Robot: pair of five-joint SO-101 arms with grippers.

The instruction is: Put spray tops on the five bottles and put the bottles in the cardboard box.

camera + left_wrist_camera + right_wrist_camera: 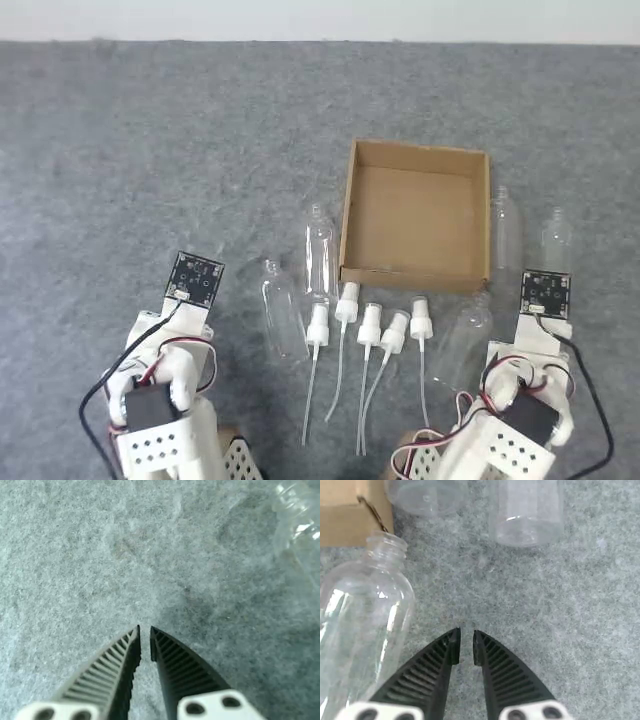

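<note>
The open cardboard box (415, 215) sits mid-table, with nothing inside it. Clear capless bottles lie around it: two to its left (320, 250) (283, 308), two at its right side (505, 230) (556, 240), and one (462, 340) by its front right corner. Several white spray tops (370, 325) with long tubes lie in a row in front of the box. My left gripper (144, 628) is shut over bare carpet, with a bottle (300, 515) off to one side. My right gripper (466, 631) is shut beside a bottle (360, 610), holding nothing.
The left arm (160, 390) and right arm (520, 410) stand at the near edge, either side of the spray tops. Grey carpet (150, 150) covers the whole table. A box corner (350, 515) and two bottle bases (527, 515) lie ahead of the right gripper.
</note>
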